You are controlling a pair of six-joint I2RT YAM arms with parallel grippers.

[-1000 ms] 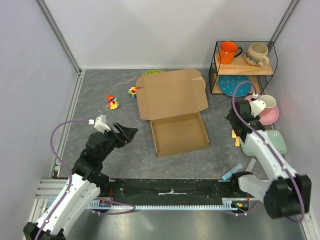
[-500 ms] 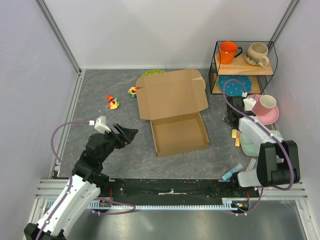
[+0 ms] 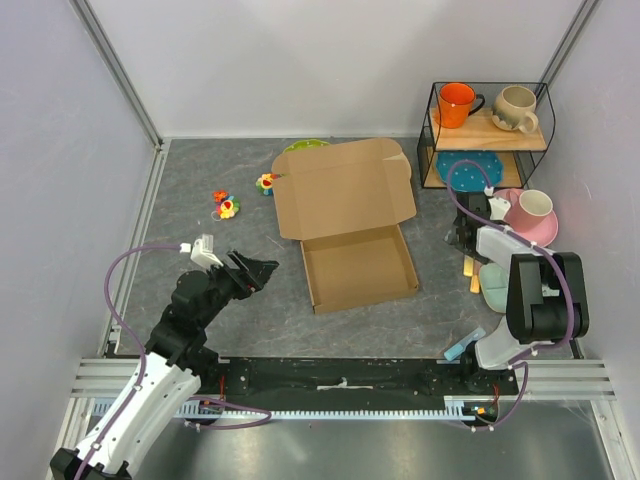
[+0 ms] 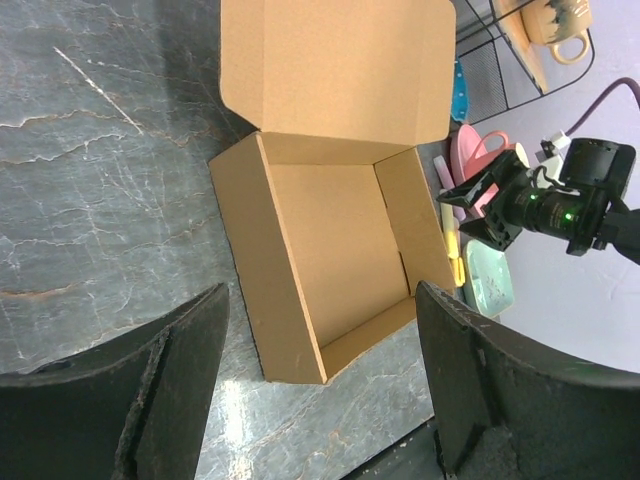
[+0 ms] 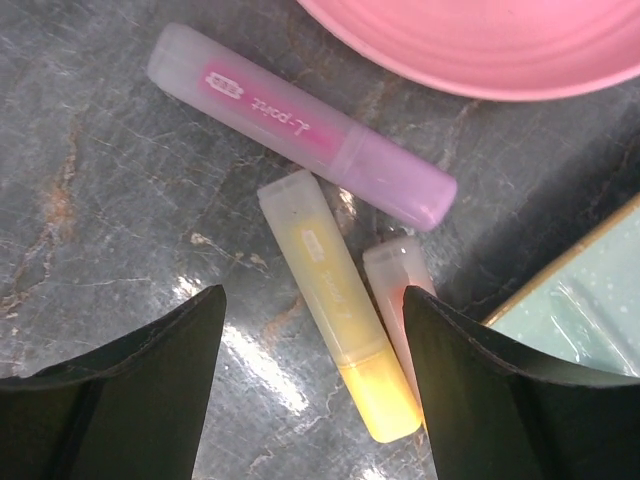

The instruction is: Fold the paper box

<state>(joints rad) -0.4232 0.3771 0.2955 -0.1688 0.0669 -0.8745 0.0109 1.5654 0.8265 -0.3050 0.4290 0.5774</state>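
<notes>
The paper box (image 3: 355, 262) is plain brown cardboard, its shallow tray formed and its lid (image 3: 345, 187) standing open toward the back. It also shows in the left wrist view (image 4: 335, 250). My left gripper (image 3: 262, 268) is open and empty, left of the box and apart from it. My right gripper (image 3: 468, 240) is open and empty, right of the box, low over three highlighters on the table.
Yellow (image 5: 340, 320), pink (image 5: 300, 125) and orange (image 5: 405, 300) highlighters lie under the right gripper. A pink plate (image 3: 540, 230) with a cup, a mint tray (image 3: 495, 285), a wire shelf (image 3: 490, 120) with mugs stand right. Small toys (image 3: 226, 205) lie left.
The right arm has folded back and down, bringing its gripper low over the highlighters next to the pink plate. The left arm has barely moved. The box has not moved.
</notes>
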